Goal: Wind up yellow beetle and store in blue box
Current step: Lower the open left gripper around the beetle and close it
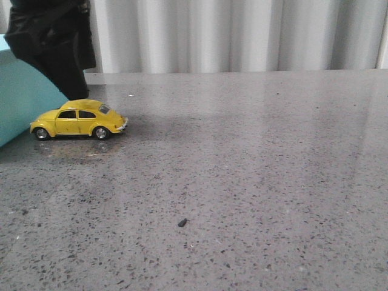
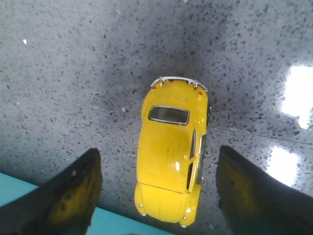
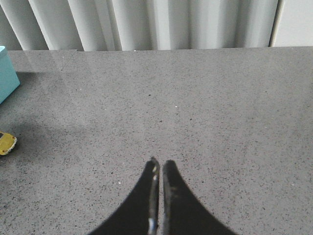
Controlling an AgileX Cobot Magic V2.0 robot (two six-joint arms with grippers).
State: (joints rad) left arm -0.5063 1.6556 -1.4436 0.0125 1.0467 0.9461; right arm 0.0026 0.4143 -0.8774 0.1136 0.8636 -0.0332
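Yellow beetle stands ungrasped on the tabletop beside the blue box. Left fingers spread astride it; right fingers clenched, empty. Winding and storing appear outstanding.

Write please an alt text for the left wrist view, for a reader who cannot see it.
A small bright yellow toy Beetle car stands on a grey speckled stone table, seen from above, between the two open dark fingers of the left gripper, which do not touch it. An edge of the light turquoise-blue box shows in one corner.
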